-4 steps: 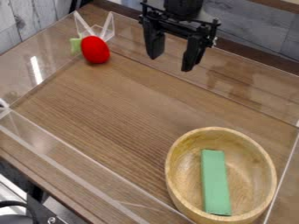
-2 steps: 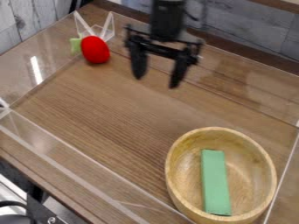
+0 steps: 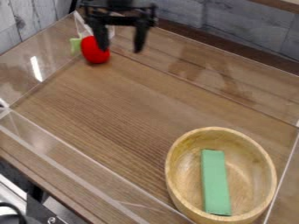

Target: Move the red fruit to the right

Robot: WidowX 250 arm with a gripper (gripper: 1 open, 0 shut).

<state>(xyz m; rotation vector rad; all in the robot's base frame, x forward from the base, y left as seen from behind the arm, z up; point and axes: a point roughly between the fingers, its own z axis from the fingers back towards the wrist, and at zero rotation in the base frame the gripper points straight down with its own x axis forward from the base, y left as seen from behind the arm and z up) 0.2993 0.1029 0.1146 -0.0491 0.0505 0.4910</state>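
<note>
Red fruit (image 3: 93,52): far left corner of wooden table (image 3: 128,114), green stub toward the clear wall. Gripper (image 3: 121,38): jaws spread wide, nothing held, pointing down, one finger just at the fruit. Wooden bowl (image 3: 184,156): near right, holding flat green block (image 3: 215,181)

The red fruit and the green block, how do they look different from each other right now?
The red fruit is small and round; the green block is flat, long and rectangular. The red fruit sits on the bare wooden table in the far left corner, while the green block lies inside the wooden bowl at the near right. The open gripper hangs right beside the red fruit; nothing is near the green block. Neither is held.
</note>
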